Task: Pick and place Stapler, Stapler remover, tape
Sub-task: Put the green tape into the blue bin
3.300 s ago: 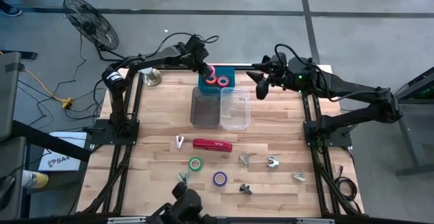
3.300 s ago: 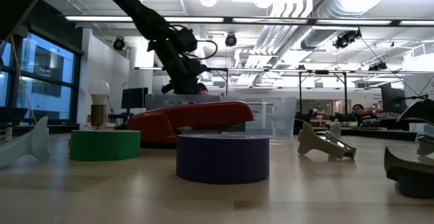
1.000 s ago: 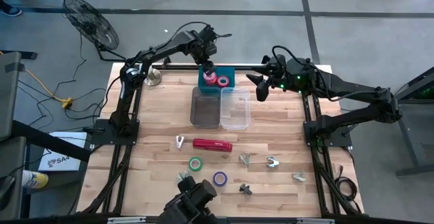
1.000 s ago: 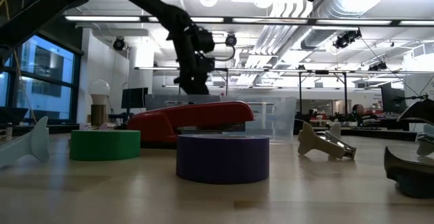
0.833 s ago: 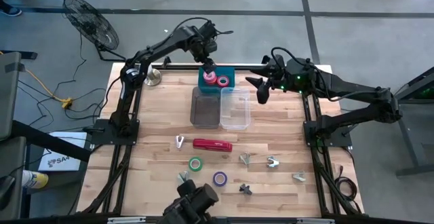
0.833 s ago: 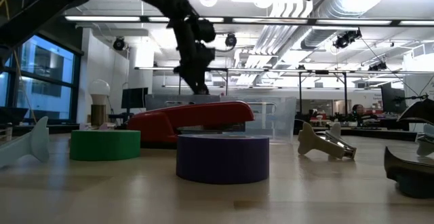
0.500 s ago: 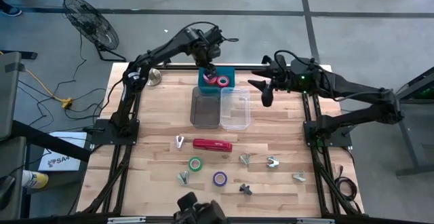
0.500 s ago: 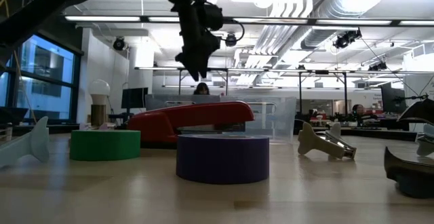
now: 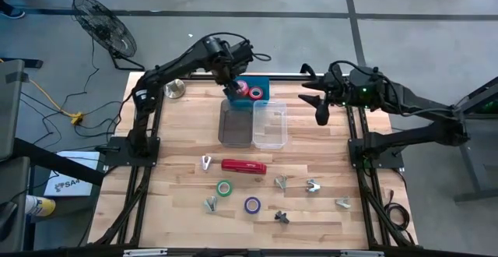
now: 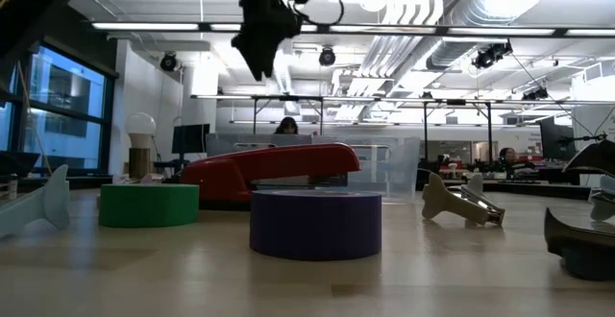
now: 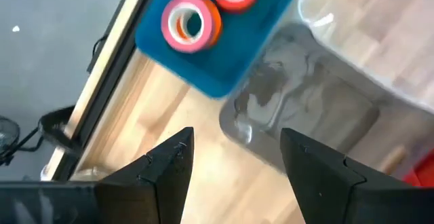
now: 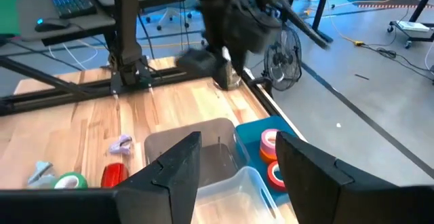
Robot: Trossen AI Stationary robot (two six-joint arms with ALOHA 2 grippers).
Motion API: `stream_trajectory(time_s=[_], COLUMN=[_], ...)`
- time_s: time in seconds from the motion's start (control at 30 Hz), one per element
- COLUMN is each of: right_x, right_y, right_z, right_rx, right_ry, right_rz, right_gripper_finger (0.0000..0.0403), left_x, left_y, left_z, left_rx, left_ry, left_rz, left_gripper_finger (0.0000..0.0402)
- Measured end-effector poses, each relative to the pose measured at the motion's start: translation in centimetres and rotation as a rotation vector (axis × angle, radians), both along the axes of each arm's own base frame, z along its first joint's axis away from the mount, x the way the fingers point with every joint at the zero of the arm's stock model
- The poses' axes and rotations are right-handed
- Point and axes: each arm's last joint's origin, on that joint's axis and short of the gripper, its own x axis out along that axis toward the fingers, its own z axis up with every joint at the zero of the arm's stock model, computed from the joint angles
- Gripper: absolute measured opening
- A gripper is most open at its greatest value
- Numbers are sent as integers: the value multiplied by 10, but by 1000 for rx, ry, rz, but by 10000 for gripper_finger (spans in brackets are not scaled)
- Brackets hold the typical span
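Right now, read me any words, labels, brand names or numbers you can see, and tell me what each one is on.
"SA": the start of dark print on a white sheet lying on the floor left of the table; the remaining characters are hidden.
No readable print on the stapler, tape rolls or bins.

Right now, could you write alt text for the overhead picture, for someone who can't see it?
Two dark robot arms reach over a wooden table, the left gripper empty beside a blue tray holding three tape rolls. A red stapler lies mid-table.
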Motion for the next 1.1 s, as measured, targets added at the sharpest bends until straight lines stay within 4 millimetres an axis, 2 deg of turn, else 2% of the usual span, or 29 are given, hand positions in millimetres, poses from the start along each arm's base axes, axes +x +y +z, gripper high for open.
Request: stream_trajectory(time_s=[0.3,0.47,0.63,0.9,1.1], right_x=[-3,-4,-4,-5,-5], right_y=[1,1,1,2,2], right_z=[-4,-5,-6,-9,-9], right_rx=[14,18,23,30,24], right_ry=[44,56,69,96,102], right_rz=[13,13,14,20,23], right_gripper_finger=[181,181,181,181,181], left_x=[-11,-17,-18,-20,-22], left_y=[-37,-47,-66,-99,-134], left_z=[28,38,45,18,-7], left_rx=[44,49,49,-16,-63], left_ry=[-51,-97,-126,-34,46], left_rz=[-21,26,4,8,25], left_gripper_finger=[216,216,216,216,216])
